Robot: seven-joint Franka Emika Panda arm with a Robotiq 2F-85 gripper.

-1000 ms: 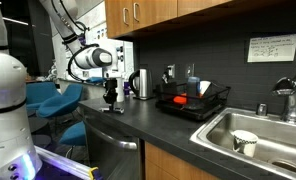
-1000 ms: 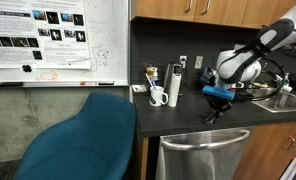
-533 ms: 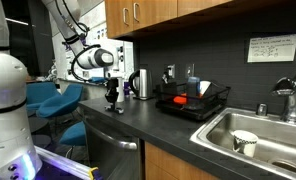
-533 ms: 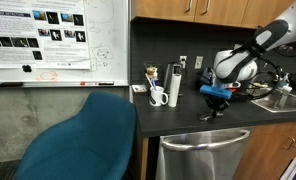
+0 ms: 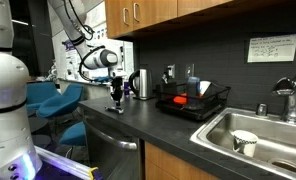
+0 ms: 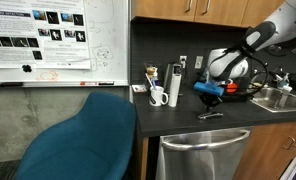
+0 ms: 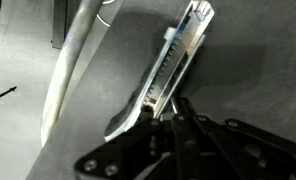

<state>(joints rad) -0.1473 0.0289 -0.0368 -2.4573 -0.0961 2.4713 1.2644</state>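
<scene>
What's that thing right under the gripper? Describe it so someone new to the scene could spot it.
Find the dark countertop, between the sink and the white mug. The gripper hangs over that stretch, and right below its tips is a slim silvery metal tool. Unlike the upright mug and flask nearby, it is long, thin and toothed along one edge.

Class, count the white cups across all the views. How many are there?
2: one white mug on the counter beside the tall white flask, one white cup inside the sink. More may be hidden in the dish rack.
</scene>
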